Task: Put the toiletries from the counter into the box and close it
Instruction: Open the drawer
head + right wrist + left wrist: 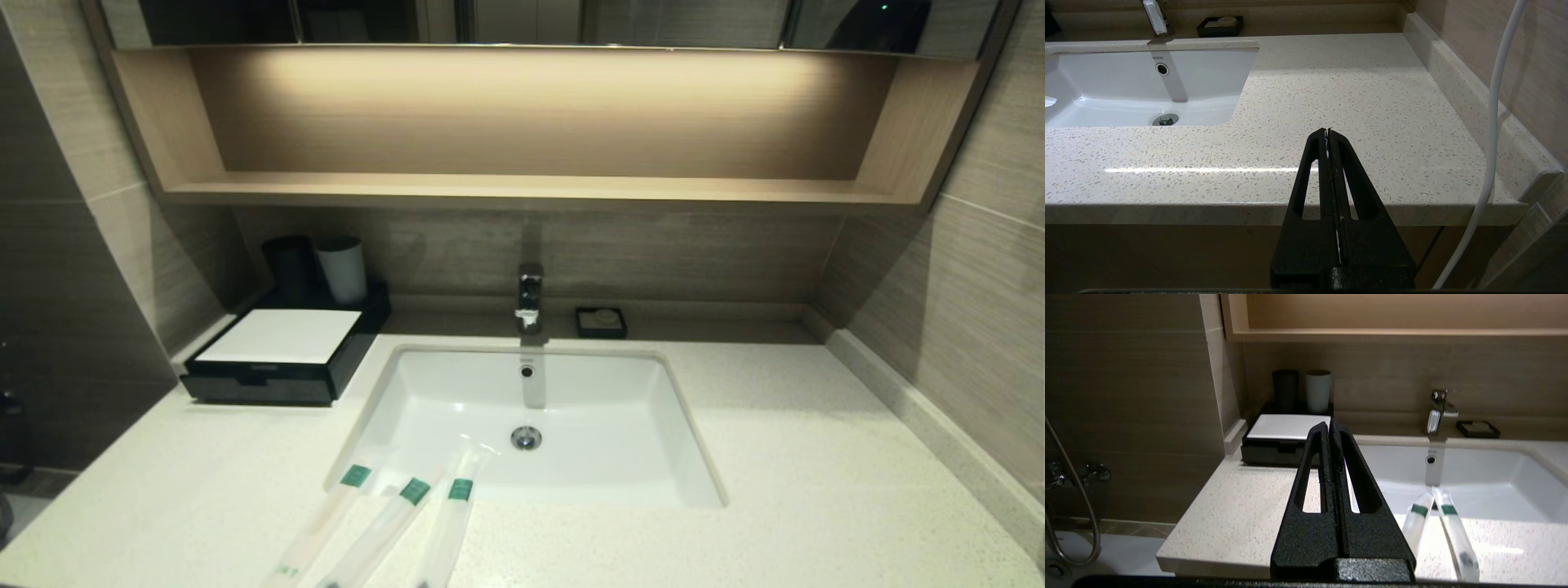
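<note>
Three slim translucent sachets with green bands lie side by side on the counter (775, 457) at its front edge, left (326, 510), middle (384, 527) and right (451, 531), their banded ends reaching over the sink rim. Two of them show in the left wrist view (1414, 526) (1455, 535). The black box with a white top (282, 336) stands shut at the back left, also in the left wrist view (1286, 428). My left gripper (1329, 424) is shut and empty, held off the counter's front left. My right gripper (1327, 131) is shut and empty before the counter's right front edge. Neither arm shows in the head view.
A white sink (457, 392) is set in the middle, with a chrome tap (530, 298) behind it. A small black soap dish (601, 322) sits right of the tap. A black cup (290, 265) and a white cup (343, 268) stand behind the box. A white cable (1494, 122) hangs at right.
</note>
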